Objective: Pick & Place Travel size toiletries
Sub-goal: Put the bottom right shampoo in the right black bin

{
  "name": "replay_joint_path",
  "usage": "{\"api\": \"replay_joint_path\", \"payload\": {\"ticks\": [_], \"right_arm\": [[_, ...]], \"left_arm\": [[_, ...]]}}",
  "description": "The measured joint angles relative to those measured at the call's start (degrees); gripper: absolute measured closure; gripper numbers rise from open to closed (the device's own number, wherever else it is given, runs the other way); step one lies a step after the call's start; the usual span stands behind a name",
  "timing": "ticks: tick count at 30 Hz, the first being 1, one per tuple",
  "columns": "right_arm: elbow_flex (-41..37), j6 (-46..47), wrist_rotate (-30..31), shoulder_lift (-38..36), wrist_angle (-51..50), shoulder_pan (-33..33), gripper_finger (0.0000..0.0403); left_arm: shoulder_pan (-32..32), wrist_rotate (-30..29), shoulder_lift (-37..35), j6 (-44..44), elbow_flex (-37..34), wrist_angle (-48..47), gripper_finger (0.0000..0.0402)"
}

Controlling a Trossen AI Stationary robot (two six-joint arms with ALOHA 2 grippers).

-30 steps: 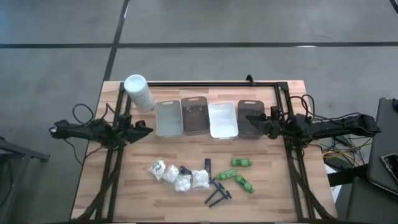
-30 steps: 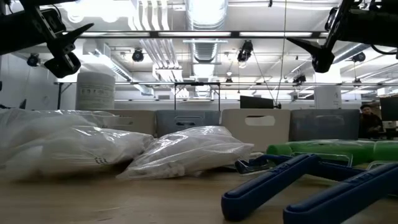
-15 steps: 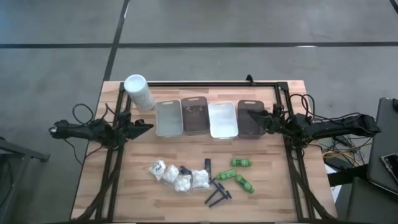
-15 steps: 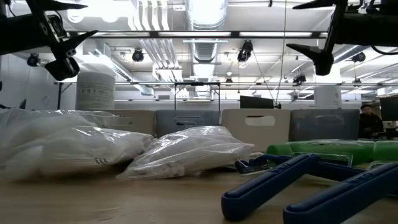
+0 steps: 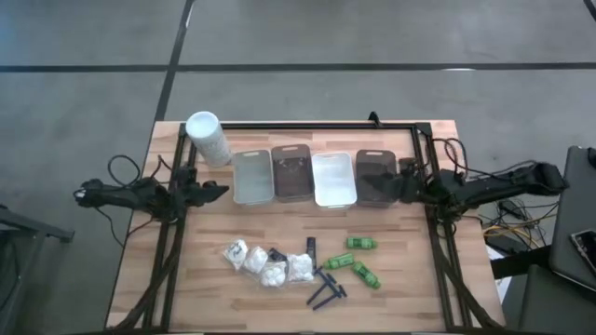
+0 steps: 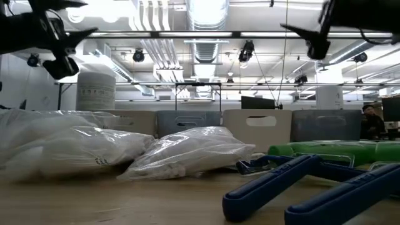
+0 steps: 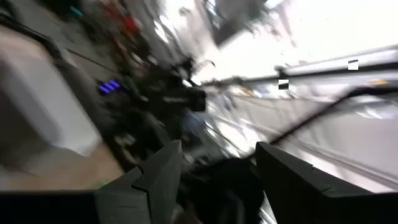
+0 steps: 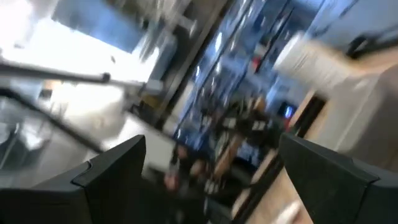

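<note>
The toiletries lie near the table's near edge. White lumpy packets (image 5: 265,263) (image 6: 187,153) are on the left, small black blocks (image 5: 277,254) beside them, dark blue razors (image 5: 326,288) (image 6: 281,187) in the middle and green bottles (image 5: 361,244) (image 6: 331,150) on the right. My left gripper (image 5: 222,191) (image 6: 69,37) (image 7: 217,162) hangs open in the air left of the grey tray. My right gripper (image 5: 371,179) (image 6: 306,34) (image 8: 211,168) hangs open, high above the dark tray at the row's right end. Neither touches anything.
Four trays stand in a row toward the far side: grey (image 5: 251,177), brown (image 5: 291,173), white (image 5: 334,179) and dark (image 5: 377,191). A tall white cylinder (image 5: 208,138) (image 6: 97,90) stands at the far left corner. A black frame (image 5: 307,125) runs along the far edge.
My right gripper has risen higher above the dark tray, staying open. The toiletries have not moved.
</note>
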Motion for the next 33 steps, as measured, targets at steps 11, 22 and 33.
{"api": "replay_joint_path", "payload": {"ticks": [11, 22, 33], "right_arm": [[28.51, 11.59, 0.93, 20.67, -63.81, 15.07, 0.0039], [44.32, 23.72, -4.85, 36.61, -82.85, 25.52, 0.0039], [52.34, 28.71, -18.13, 52.37, -92.95, 26.61, 0.0039]], "left_arm": [[0.0, 5.57, 0.52, -0.95, 0.0, -0.44, 0.019], [0.0, 9.54, 0.69, -1.56, 0.0, -5.73, 0.019], [-0.02, 9.98, 0.78, -1.01, 0.0, -7.47, 0.019]]}}
